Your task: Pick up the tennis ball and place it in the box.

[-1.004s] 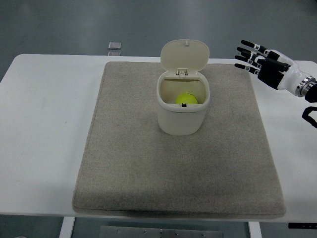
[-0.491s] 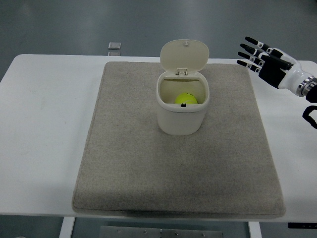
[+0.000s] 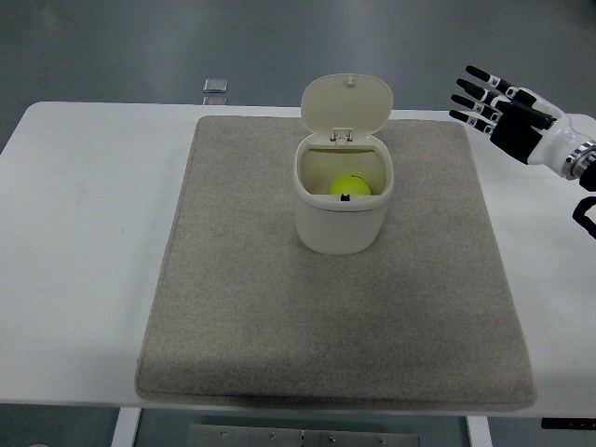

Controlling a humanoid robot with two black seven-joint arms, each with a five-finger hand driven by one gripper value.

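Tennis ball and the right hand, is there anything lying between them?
Only the box's own wall and bare grey mat, the head view shows. The tennis ball sits inside the box; the right hand hovers open at the mat's far right corner.

A single head view looks forward and down from high on the robot's side, far enough back to take in the whole white counter (image 3: pixel 84 233): its near edge runs along the bottom, grey floor (image 3: pixel 140 37) fills the top.

Big grey mat (image 3: pixel 279 307) spread over most of the white table (image 3: pixel 84 233); small silvery square thing (image 3: pixel 215 86) on the floor at 11 o'clock.
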